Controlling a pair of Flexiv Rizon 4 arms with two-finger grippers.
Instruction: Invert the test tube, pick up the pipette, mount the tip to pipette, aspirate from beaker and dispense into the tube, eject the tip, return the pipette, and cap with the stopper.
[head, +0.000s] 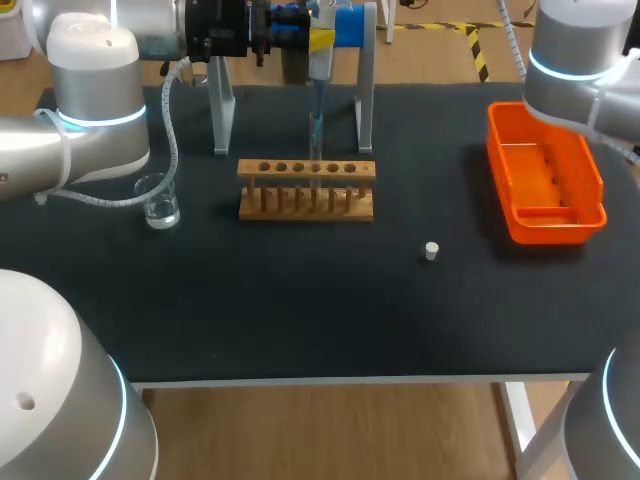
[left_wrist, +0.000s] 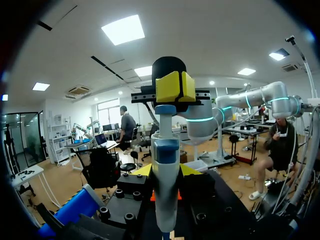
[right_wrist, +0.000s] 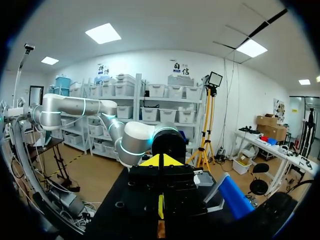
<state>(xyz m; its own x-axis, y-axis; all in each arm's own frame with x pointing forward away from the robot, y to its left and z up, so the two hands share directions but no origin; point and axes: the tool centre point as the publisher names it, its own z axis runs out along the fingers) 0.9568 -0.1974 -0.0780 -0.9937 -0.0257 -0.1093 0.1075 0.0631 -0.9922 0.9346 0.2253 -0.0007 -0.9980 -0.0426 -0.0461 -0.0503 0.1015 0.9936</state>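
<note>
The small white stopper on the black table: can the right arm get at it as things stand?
Probably yes. The small white cylindrical stopper lies alone on the black table, apart from the wooden rack and the orange plastic tray. Nothing stands over it on the right arm's side.

Pipette (head: 322, 45) upright over the rack (head: 306, 188) (tube (head: 315, 165) probably beneath); beaker (head: 158, 200) left, stopper (head: 431, 251) right.

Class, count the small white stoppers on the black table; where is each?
1. The small white stopper lies on the black table, between the wooden tube rack and the orange plastic tray, touching neither. Another could hide behind the tray's wall.
</note>
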